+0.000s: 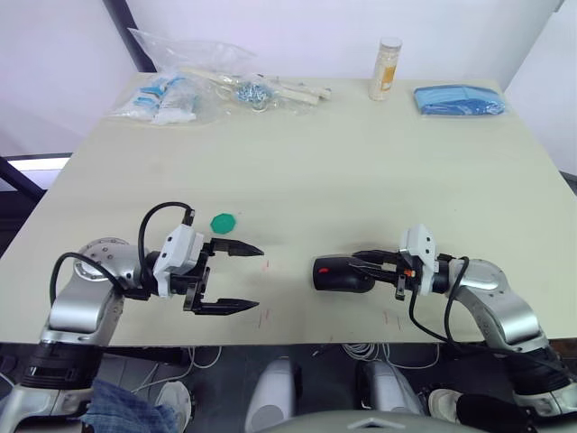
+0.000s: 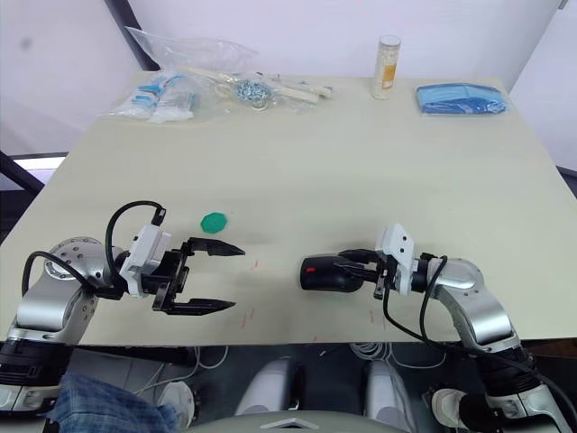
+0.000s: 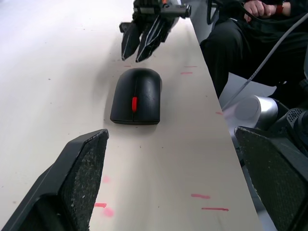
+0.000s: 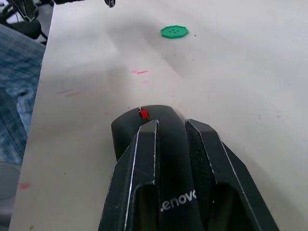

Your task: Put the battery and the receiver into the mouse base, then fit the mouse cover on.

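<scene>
Mouse cover (image 1: 343, 273) sits fitted on the mouse base, so you see one closed black mouse with a red scroll wheel, lying on the bench (image 1: 306, 171) near its front edge. Your right gripper (image 1: 371, 264) lies just to the right of the mouse, its two black fingers (image 4: 144, 159) reaching over the rear of the cover with a narrow gap between them; whether they touch it you cannot tell. Your left gripper (image 1: 236, 277) hovers well to the left of the mouse, fingers spread wide and holding nothing. A round green disc (image 1: 223, 222) lies to the left of the mouse and a little beyond it, just past the left gripper's farther finger. Far beyond the mouse, along the bench's back edge, you have clear plastic bags of parts (image 1: 185, 86), a pale bottle (image 1: 388, 68) standing upright, and a folded blue cloth (image 1: 458, 100).
</scene>
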Action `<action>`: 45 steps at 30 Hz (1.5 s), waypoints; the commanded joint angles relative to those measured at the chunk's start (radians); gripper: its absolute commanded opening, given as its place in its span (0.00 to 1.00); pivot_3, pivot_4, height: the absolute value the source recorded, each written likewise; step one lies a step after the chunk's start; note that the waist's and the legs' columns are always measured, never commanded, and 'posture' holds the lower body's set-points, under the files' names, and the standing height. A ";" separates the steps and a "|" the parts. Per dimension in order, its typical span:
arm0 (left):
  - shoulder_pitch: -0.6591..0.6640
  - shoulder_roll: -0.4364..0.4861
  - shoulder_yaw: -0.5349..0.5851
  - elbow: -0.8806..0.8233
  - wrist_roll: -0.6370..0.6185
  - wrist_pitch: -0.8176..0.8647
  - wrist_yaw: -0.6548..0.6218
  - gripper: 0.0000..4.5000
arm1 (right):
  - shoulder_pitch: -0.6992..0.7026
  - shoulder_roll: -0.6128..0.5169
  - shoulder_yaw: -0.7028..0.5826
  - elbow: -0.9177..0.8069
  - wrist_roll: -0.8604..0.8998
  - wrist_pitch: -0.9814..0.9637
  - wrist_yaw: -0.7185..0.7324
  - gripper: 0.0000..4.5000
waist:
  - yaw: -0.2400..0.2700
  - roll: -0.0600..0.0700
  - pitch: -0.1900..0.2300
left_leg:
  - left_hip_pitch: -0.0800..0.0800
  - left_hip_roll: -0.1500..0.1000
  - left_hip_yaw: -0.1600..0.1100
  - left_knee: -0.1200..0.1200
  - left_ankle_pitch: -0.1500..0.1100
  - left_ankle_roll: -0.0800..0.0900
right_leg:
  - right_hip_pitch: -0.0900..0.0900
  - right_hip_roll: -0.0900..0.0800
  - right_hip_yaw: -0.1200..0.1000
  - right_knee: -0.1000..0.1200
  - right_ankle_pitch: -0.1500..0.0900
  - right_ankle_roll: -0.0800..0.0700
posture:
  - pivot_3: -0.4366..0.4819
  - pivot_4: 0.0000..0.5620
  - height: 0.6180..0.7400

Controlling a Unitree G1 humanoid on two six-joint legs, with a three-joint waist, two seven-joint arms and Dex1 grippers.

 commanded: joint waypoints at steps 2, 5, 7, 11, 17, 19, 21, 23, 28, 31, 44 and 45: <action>-0.016 0.008 0.014 -0.026 -0.012 0.006 -0.003 1.00 | 0.027 0.015 -0.017 0.068 0.007 -0.103 0.040 0.20 | 0.001 0.000 0.000 | 0.000 0.000 0.000 0.000 0.000 0.000 | 0.000 0.000 0.000 0.000 0.000 0.000 | 0.48 0.27 1.00; -0.023 0.005 0.012 -0.020 -0.011 0.008 -0.003 1.00 | 0.055 0.023 0.001 0.143 -0.029 -0.168 0.049 0.20 | 0.002 0.000 0.000 | 0.000 0.000 0.000 0.000 0.000 0.000 | 0.000 0.000 0.000 0.000 0.000 0.000 | 0.48 0.27 1.00; -0.024 0.001 0.009 -0.019 -0.008 0.007 0.001 1.00 | 0.071 0.029 0.017 0.168 -0.034 -0.185 0.061 0.20 | 0.000 -0.001 0.000 | 0.001 0.000 0.000 0.000 0.000 0.000 | 0.001 0.000 0.000 0.000 0.000 0.000 | 0.48 0.27 1.00; -0.021 -0.006 -0.001 -0.012 0.028 -0.004 0.034 1.00 | 0.073 0.030 0.021 0.199 -0.042 -0.222 0.069 0.20 | 0.000 -0.001 -0.001 | 0.002 0.001 0.000 0.000 0.000 0.000 | 0.002 0.001 0.000 0.000 0.000 0.000 | 0.48 0.27 1.00; 0.010 -0.035 0.009 -0.046 0.027 0.016 0.093 1.00 | 0.067 0.001 -0.043 0.185 -0.010 -0.237 0.052 0.20 | 0.001 -0.001 -0.001 | 0.003 0.001 0.000 0.000 0.000 0.000 | 0.003 0.001 0.000 0.000 0.000 0.000 | 0.48 0.27 1.00; 0.022 -0.036 0.009 -0.056 0.026 0.019 0.099 1.00 | 0.094 -0.030 -0.052 0.170 -0.009 -0.225 0.060 0.20 | 0.003 -0.001 0.000 | 0.003 0.001 0.000 0.000 0.000 0.000 | 0.003 0.001 0.001 0.000 0.000 0.000 | 0.48 0.27 1.00; 0.033 -0.040 0.012 -0.064 0.028 0.019 0.108 1.00 | 0.123 -0.049 -0.052 0.168 -0.012 -0.228 0.068 0.20 | 0.003 -0.001 -0.001 | 0.003 0.001 0.000 0.000 0.000 0.000 | 0.003 0.000 0.000 0.000 0.000 0.000 | 0.48 0.27 1.00; 0.041 -0.045 0.017 -0.074 0.026 0.020 0.120 1.00 | 0.152 -0.060 -0.051 0.164 -0.014 -0.241 0.075 0.20 | 0.002 -0.001 -0.001 | 0.003 0.001 0.000 0.000 0.000 0.000 | 0.003 0.000 0.000 0.000 0.000 0.000 | 0.48 0.27 1.00; 0.068 -0.061 0.043 -0.090 0.022 0.021 0.172 1.00 | 0.195 -0.068 -0.115 0.113 0.018 -0.261 0.052 0.20 | 0.002 0.000 0.000 | 0.003 0.001 0.001 0.000 0.000 0.000 | 0.003 0.001 0.001 0.000 0.000 -0.001 | 0.48 0.27 1.00; 0.110 -0.075 0.089 -0.118 -0.013 0.045 0.221 1.00 | 0.251 -0.096 -0.199 0.040 0.059 -0.263 0.037 0.20 | 0.004 0.002 0.001 | 0.002 0.001 0.001 0.000 0.000 0.000 | 0.003 0.000 0.001 -0.001 0.000 0.000 | 0.48 0.27 1.00; 0.278 -0.105 0.214 -0.115 -0.014 0.066 0.368 1.00 | 0.559 -0.163 -0.516 -0.017 0.194 -0.254 0.051 0.20 | 0.007 0.000 0.000 | 0.003 0.002 0.001 0.000 -0.001 -0.001 | 0.003 0.000 0.001 -0.002 0.000 0.000 | 0.48 0.27 1.00; 0.286 -0.106 0.216 -0.107 -0.008 0.063 0.373 1.00 | 0.571 -0.162 -0.536 -0.004 0.197 -0.262 0.053 0.26 | 0.007 0.000 0.000 | 0.003 0.003 0.001 0.000 -0.001 -0.001 | 0.003 0.000 0.001 -0.002 -0.001 0.000 | 0.48 0.27 1.00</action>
